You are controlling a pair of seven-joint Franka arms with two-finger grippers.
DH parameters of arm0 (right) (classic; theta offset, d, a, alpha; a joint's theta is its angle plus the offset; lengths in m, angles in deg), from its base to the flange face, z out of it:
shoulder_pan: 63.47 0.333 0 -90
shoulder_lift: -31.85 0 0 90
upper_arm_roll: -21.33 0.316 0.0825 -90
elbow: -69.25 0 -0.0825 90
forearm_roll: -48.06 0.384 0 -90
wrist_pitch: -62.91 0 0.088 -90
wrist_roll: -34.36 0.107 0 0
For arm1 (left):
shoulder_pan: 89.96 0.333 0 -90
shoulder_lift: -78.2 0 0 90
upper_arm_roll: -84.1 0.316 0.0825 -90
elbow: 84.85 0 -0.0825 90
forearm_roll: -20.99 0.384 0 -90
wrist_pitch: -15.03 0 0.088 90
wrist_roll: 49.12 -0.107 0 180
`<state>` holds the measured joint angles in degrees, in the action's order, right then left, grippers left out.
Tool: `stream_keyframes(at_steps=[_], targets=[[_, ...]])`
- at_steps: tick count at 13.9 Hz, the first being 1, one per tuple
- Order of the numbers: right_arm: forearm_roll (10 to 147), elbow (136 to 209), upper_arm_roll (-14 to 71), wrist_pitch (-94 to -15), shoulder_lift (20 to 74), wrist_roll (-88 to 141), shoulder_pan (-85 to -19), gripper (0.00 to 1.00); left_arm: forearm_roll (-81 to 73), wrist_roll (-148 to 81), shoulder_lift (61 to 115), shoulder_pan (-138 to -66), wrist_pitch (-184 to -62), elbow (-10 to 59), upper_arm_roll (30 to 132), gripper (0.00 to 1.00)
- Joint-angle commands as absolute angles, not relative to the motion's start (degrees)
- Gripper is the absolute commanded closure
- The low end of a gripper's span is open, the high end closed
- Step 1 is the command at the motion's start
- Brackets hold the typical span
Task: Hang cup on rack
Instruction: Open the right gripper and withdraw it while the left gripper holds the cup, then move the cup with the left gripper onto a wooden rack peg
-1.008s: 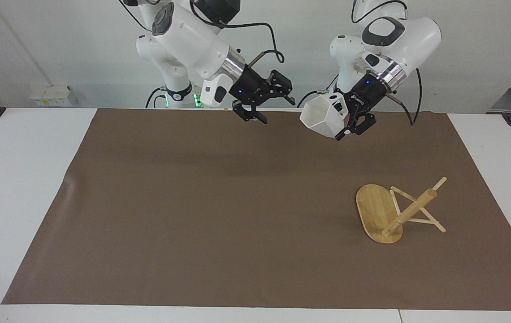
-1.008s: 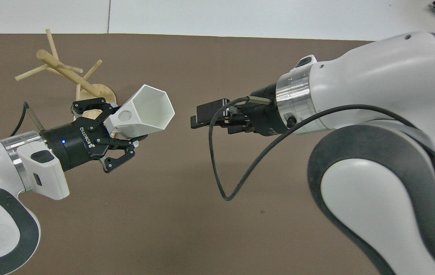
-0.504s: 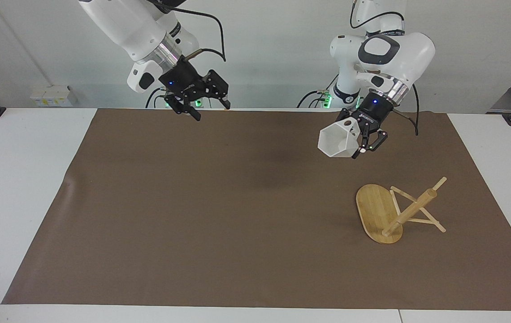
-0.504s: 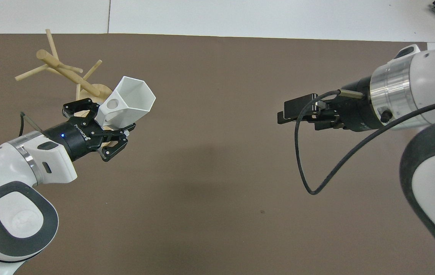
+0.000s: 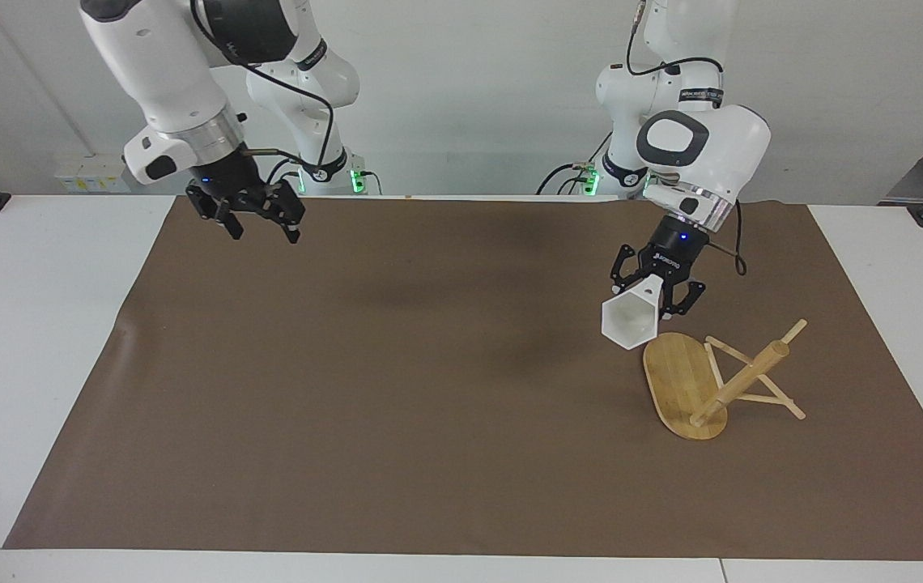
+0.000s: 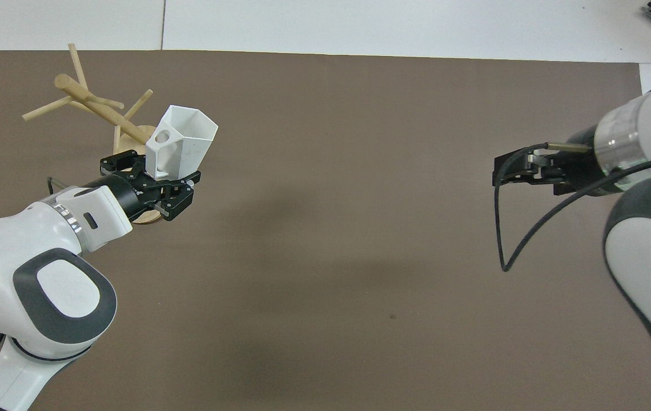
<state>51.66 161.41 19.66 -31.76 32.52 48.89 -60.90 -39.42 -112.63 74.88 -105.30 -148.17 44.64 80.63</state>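
The cup [image 5: 630, 324], white and faceted, is held in the air by its body, mouth tilted up and away from the robots. My left gripper [image 5: 653, 285] is shut on the cup's body and holds the cup just over the robot-side end of the rack's oval base. The overhead view shows the cup [image 6: 184, 137] and left gripper [image 6: 157, 174] covering part of that base. The bamboo rack [image 5: 684, 380] sits on the brown mat toward the left arm's end. Its post [image 6: 103, 109] slants and it looks tipped onto its pegs. My right gripper [image 5: 261, 231] hangs open and empty.
A brown mat [image 5: 397, 389] covers most of the white table [image 5: 32, 340]. The right gripper [image 6: 511, 168] moves over the mat's robot-side edge, toward the right arm's end. A black cable loops down from its wrist.
The left gripper carried the cup down and away from the robots, up to the rack's base. The right arm swung back toward its own end of the table.
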Motion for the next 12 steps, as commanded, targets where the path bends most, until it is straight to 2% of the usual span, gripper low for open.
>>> stream_keyframes(at_steps=[1,5,12], targets=[[45.09,163.47,18.96,-33.76,30.88,49.48,-60.66,0.00,-40.09,-110.03,77.59,-104.55,-150.03,41.80,80.84,1.00],[44.72,163.47,16.23,-34.91,31.06,46.07,-60.75,0.00,-38.25,-110.02,80.31,-101.91,-149.68,37.59,81.02,1.00],[45.51,161.09,14.83,-33.60,30.18,44.03,-60.75,0.00,-37.19,-107.92,82.77,-101.29,-150.03,35.82,81.02,1.00]])
